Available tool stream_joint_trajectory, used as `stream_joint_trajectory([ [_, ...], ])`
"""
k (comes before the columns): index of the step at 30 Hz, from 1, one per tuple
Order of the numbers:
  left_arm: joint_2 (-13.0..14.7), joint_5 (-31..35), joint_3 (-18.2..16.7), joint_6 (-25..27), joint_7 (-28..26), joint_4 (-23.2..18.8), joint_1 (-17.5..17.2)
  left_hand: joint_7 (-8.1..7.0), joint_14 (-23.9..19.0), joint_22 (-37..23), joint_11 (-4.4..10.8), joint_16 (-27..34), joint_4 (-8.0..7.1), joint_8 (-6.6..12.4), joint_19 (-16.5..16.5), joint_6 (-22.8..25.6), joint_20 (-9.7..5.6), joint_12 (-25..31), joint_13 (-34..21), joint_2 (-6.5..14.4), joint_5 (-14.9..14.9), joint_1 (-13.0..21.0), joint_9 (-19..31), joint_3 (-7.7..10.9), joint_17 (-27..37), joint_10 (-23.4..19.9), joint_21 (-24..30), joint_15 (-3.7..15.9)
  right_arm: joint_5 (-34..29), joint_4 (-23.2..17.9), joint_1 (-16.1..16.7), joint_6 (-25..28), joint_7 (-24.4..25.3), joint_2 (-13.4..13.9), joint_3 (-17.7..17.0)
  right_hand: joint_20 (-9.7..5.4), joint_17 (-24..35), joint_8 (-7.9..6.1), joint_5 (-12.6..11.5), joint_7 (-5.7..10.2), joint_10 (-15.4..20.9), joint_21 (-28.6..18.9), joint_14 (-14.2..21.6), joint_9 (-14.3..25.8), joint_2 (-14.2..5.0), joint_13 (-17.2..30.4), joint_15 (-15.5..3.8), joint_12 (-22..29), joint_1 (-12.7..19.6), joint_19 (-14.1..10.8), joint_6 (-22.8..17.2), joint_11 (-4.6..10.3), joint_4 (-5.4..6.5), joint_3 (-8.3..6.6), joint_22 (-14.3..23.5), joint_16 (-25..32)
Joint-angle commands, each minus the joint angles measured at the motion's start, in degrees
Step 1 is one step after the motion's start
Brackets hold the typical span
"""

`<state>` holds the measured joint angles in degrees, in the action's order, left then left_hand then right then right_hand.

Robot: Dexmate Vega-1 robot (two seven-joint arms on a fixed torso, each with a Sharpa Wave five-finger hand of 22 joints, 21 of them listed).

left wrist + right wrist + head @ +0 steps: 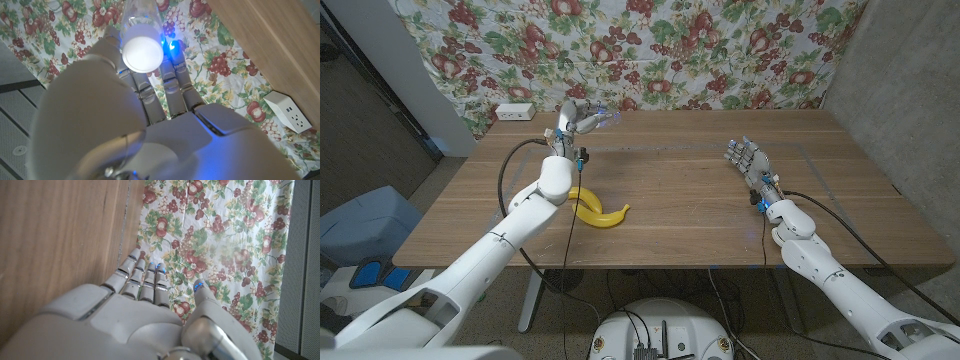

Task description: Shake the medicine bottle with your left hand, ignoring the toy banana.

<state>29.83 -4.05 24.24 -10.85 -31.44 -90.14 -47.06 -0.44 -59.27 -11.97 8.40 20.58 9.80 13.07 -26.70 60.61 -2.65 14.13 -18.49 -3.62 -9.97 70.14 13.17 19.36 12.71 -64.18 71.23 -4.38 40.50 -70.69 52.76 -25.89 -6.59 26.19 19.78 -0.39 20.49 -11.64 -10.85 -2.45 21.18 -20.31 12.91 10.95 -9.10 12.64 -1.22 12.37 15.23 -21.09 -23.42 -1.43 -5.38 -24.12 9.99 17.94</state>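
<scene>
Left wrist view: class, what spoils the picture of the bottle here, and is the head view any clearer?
Left wrist view: the clear plastic medicine bottle's white cap glares, overexposed, with blue light beside it; the grey left hand is soft-focus. Head view: evenly lit and sharp, yellow toy banana crisp, bottle tiny.
</scene>
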Motion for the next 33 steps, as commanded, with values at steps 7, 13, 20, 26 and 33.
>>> stream_joint_trajectory([
  [7,-0.6,0.0,-1.2,3.0,1.2,-2.2,-1.5,-0.04,-14.4,0.1,0.18,0.1,-0.02,-0.28,0.3,0.2,-9.51,-0.1,-0.3,10.3,-0.4,10.7,0.2,0.43,3.8,-0.5,0.8,18.09,0.3,-0.3,0.6,-0.3,-0.1,0.2,-0.3,0.08,0.0,0.08,0.2,-0.3,0.2,0.2,0.3,0.2,-0.33,0.1,-0.03,0.0,0.2,-0.7,-0.1,-0.09,-0.06,-0.28,0.3,-0.3],
  [13,2.3,-2.3,-0.8,9.9,6.5,-5.6,-0.8,-0.11,-14.4,0.2,0.19,0.0,-0.04,-0.29,0.4,0.2,-9.46,-0.1,-0.2,10.3,-0.4,10.7,0.2,0.47,3.8,-0.6,0.8,18.09,0.3,-0.6,0.9,-0.3,0.0,0.4,-0.4,0.1,0.0,0.09,0.2,-0.36,0.2,0.3,0.3,0.2,-0.33,0.1,-0.05,0.0,0.2,-0.7,-0.1,-0.24,-0.06,-0.29,0.3,-0.3],
  [20,5.3,-4.2,0.3,16.4,11.9,-8.3,0.7,-0.15,-14.4,0.4,0.32,0.0,-0.06,-0.32,0.5,0.2,-9.46,-0.1,-0.4,10.3,-0.3,10.7,0.2,0.49,3.8,-0.6,0.9,18.09,0.4,-0.9,1.1,-0.4,0.1,0.4,-0.5,0.09,0.0,0.09,0.2,-0.29,0.2,0.4,0.4,0.2,-0.34,0.1,-0.03,0.0,0.2,-0.7,-0.1,-0.2,-0.06,-0.31,0.3,-0.3],
  [26,8.5,-6.2,1.9,22.0,18.4,-9.8,3.2,-0.1,-14.4,0.4,0.28,-0.1,-0.03,-0.33,0.5,0.2,-9.49,-0.2,-0.3,10.3,-0.3,10.7,0.2,0.52,3.7,-0.6,1.0,18.09,0.4,-0.8,1.2,-0.4,0.0,0.5,-0.5,0.11,0.0,0.08,0.2,-0.33,0.2,0.4,0.4,0.2,-0.33,0.1,-0.02,0.0,0.2,-0.8,-0.1,-0.22,-0.06,-0.31,0.3,-0.3],
  [33,11.1,-8.0,3.8,25.0,25.0,-9.8,6.2,-0.25,-14.1,0.6,0.16,-0.4,-0.02,-0.4,0.6,0.0,-9.49,-0.2,-0.4,10.3,-0.3,10.7,0.2,0.57,3.4,-0.5,1.0,18.08,0.5,-0.7,1.1,-0.3,0.0,0.4,-0.5,0.09,0.0,0.11,0.2,-0.31,0.3,0.5,0.4,0.2,-0.32,0.1,0.05,0.0,0.1,-0.8,-0.1,-0.24,-0.06,-0.31,0.3,-0.4],
])
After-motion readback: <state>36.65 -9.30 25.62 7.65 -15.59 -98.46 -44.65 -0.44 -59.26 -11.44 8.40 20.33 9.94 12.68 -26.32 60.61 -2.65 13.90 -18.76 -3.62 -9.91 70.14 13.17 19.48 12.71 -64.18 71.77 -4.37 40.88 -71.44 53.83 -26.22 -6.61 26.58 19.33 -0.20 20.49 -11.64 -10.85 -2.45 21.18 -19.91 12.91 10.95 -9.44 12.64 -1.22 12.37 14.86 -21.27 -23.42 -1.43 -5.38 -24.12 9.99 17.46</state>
